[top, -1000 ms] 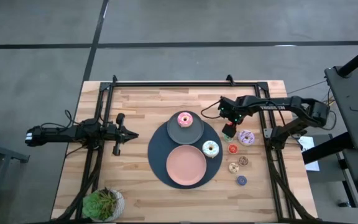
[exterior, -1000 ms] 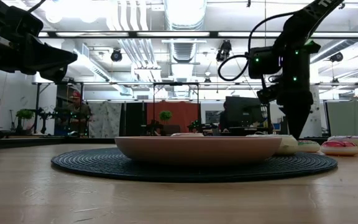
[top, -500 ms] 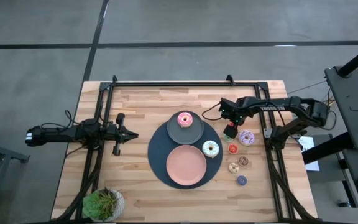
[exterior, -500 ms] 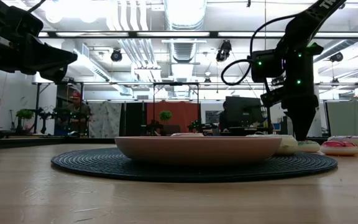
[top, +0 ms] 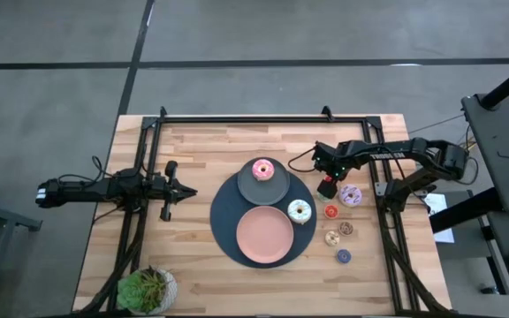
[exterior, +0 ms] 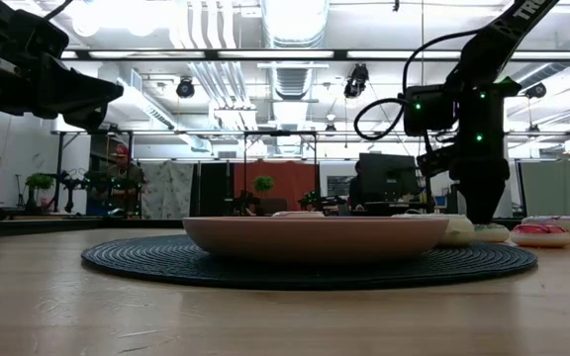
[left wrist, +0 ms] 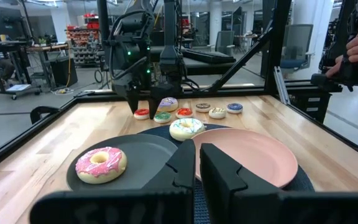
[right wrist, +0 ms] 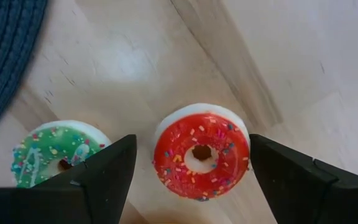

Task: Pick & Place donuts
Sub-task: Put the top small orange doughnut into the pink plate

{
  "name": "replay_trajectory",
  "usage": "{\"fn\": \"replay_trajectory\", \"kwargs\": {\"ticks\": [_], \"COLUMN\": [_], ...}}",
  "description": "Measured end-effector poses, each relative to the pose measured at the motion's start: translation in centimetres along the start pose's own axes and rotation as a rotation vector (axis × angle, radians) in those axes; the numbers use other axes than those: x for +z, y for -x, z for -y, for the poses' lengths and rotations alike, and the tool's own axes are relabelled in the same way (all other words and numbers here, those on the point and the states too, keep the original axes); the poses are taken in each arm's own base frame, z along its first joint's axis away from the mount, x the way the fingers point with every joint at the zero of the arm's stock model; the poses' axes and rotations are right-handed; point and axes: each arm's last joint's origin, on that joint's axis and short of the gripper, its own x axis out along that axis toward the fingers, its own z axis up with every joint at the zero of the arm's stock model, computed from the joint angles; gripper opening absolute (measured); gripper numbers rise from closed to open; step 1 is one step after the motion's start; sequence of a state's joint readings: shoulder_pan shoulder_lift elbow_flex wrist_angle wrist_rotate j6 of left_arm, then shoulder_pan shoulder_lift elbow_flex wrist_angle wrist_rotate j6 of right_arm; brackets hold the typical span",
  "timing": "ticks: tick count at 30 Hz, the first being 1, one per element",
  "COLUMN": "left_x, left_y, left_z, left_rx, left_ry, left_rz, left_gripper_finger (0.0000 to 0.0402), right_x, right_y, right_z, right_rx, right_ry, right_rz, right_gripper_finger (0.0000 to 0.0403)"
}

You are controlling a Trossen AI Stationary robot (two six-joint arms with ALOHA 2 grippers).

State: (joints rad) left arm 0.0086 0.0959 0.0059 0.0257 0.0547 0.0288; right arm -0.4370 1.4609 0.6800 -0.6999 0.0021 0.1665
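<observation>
Bench (top: pixel 193 256): pale wood planks with a black frame along the back and sides
Mat (top: pixel 224 225): round, dark, woven, at mid bench, carrying both plates
Pink plate (top: pixel 265 235): on the near part of the mat, bare
Grey plate (top: pixel 277 187): on the far part of the mat, smaller than the pink plate
Plant (top: pixel 146 289): small green pot plant at the near left corner of the bench
Left arm (top: pixel 104 188): lies low over the left side of the bench, pointing at the mat; left jaws (left wrist: pixel 196 163) pressed together, holding nothing
Right arm (top: pixel 396 155): reaches in from the right side; right jaws (right wrist: pixel 191 168) spread wide, pointing down, 1 finger on each side of the red donut, not clamped on it
Pink donut (top: pixel 262 169): on the grey plate
White donut (top: pixel 300 211): with sprinkles, on the right edge of the mat, just beside the pink plate
Lilac donut (top: pixel 351 195): on bare wood right of the mat, near the right jaws
Red donut (right wrist: pixel 201 154): flat on the wood between the open fingers, with sprinkles
Green donut (right wrist: pixel 53 152): flat on the wood just beside the red donut, close to the mat edge
Second red donut (top: pixel 330 211): on the wood, between the white and lilac donuts
Tan donut (top: pixel 332 238): nearer the front than the second red donut
Brown donut (top: pixel 346 229): just beside the tan donut
Blue donut (top: pixel 344 256): nearest the front of the row
</observation>
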Motion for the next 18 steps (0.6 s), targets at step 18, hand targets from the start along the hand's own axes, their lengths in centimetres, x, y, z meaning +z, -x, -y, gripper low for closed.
{"fn": "replay_trajectory", "kwargs": {"ticks": [18], "left_x": [0.00], "left_y": [0.00], "left_z": [0.00], "left_rx": [0.000], "left_ry": [0.000], "left_rz": [0.000], "left_gripper_finger": [0.0000], "right_x": [-0.01], "right_y": [0.00], "right_z": [0.00], "right_rx": [0.001], "right_ry": [0.001], "right_rz": [0.001], "right_gripper_finger": [0.0233]}}
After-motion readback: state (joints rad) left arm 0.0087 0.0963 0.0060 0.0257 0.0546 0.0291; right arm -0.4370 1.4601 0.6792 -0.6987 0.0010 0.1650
